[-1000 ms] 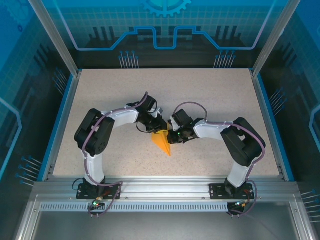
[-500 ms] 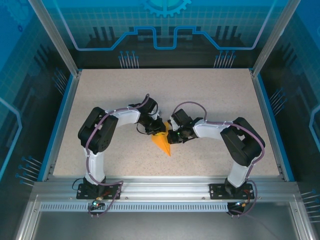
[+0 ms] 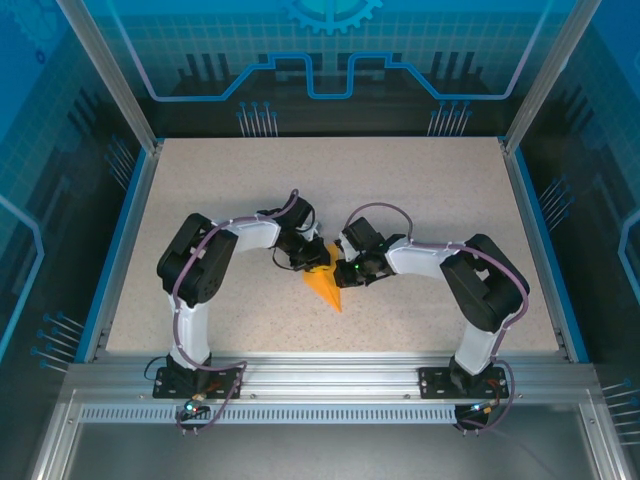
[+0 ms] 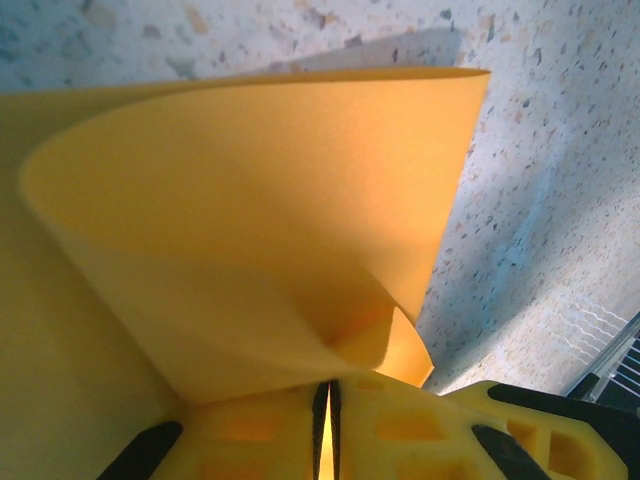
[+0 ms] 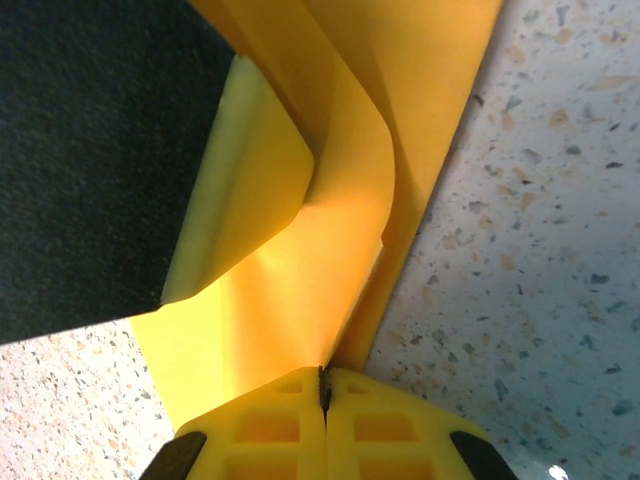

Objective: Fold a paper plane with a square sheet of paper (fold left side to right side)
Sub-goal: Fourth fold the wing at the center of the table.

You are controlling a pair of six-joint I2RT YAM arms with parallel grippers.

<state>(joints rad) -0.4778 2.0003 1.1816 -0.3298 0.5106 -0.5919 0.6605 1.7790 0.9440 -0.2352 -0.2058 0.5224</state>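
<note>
The square sheet of paper [image 3: 326,289] lies mid-table as a bright orange pointed wedge, a half-made paper plane with its tip toward the arms. My left gripper [image 3: 314,260] is at its far left corner, and my right gripper [image 3: 343,272] is at its right edge. In the left wrist view a curled flap of paper [image 4: 250,200] rises in front of the left gripper [image 4: 327,385], which is shut on a thin orange layer. In the right wrist view the right gripper [image 5: 323,372] is shut on the folded paper's [image 5: 300,270] edge, where layers bend upward.
The speckled beige tabletop [image 3: 400,190] has blue side rails and an aluminium frame [image 3: 330,372] at the near edge, where both arm bases sit. The two wrists are close together over the paper. A dark part of the left arm [image 5: 80,150] fills the right wrist view's upper left.
The left arm's elbow shifted slightly to the right and its gripper moved in a little over the paper's corner, closing a touch. The right arm and the paper stayed where they were.
</note>
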